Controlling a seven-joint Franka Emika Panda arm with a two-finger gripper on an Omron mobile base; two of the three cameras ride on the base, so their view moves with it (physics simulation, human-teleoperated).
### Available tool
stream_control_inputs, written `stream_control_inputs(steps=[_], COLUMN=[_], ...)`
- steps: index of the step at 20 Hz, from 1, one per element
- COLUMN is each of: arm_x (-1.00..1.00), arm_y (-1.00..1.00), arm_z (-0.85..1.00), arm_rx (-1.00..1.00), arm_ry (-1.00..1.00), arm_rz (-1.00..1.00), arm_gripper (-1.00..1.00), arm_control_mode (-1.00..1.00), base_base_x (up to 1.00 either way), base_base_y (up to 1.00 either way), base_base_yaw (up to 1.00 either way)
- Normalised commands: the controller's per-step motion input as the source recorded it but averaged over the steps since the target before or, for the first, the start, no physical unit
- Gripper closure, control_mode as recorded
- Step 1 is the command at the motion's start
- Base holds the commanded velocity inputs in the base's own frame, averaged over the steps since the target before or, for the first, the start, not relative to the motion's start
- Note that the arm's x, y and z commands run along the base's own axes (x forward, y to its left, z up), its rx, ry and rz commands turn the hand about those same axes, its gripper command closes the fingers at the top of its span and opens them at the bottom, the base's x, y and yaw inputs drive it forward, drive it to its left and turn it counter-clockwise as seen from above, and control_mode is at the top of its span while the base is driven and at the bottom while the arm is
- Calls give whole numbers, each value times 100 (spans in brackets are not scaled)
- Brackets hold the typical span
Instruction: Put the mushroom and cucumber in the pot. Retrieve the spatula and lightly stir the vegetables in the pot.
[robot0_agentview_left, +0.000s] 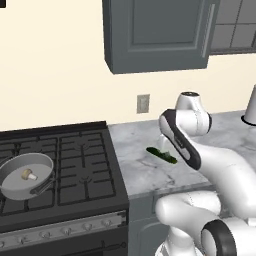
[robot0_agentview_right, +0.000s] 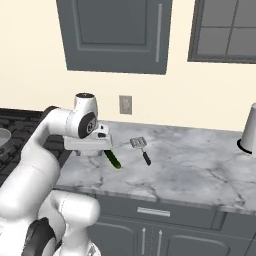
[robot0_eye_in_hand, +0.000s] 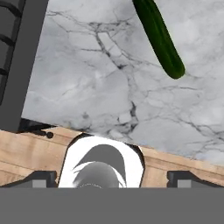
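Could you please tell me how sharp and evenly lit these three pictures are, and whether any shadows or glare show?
Left base view: soft, slightly blurred, flat light; the shallow grey metal pot shows no glare. Right base view: equally even; the slim dark green cucumber and the small black-handled metal spatula cast hardly any shadow on the grey marble counter. Hand view: sharpest, marble veins crisp, no glare.

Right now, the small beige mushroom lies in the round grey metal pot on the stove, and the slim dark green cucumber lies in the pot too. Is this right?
Not fully. The small beige mushroom does lie in the round grey metal pot on the stove, but the slim dark green cucumber lies on the grey marble counter, as the left base view shows.
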Motion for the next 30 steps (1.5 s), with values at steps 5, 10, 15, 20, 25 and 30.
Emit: stream_control_inputs(steps=[5,10,15,20,25,30], arm_x=[78,90,31,11,12,13], arm_y=[-31,-10,-6,-2,0,0], arm_z=[-27,-44,-28,-40,-63,-21], arm_rx=[-9,-1,0,0,1,0], arm_ry=[-7,-3,-4,2,0,-4], arm_rz=[-1,-6,-6,-3,-1,0], arm_gripper=[-100,-100,-100,-100,-100,-100], arm_control_mode=[-100,-100,-100,-100,-100,-100], base_base_x=[0,0,0,0,0,0], base_base_y=[0,0,0,0,0,0], base_base_yaw=[0,0,0,0,0,0])
